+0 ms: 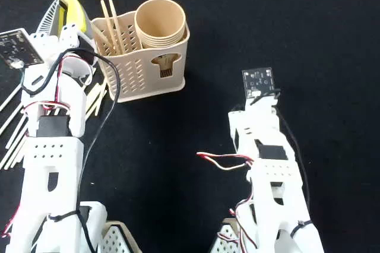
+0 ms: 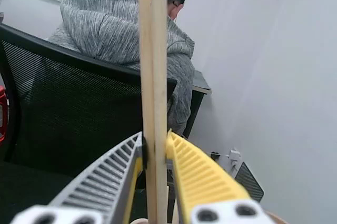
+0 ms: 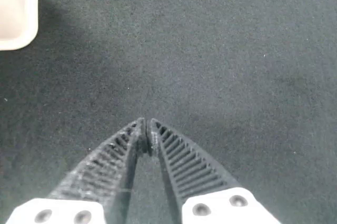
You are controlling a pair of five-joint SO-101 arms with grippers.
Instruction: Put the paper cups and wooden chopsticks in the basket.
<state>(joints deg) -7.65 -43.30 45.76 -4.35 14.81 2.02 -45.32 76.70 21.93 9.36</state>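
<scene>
Left gripper (image 2: 155,136) pinches two chopsticks (image 2: 159,50); one basket (image 1: 148,79).

Office-like room: mesh desk chair (image 2: 68,113), black-covered table (image 1: 309,33).

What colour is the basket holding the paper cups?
Cream basket, its walls patterned with rows of small holes; the high view shows it best.

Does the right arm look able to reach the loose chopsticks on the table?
Probably not: the loose chopsticks lie at the left edge, beyond the left arm, far from the right gripper.
</scene>
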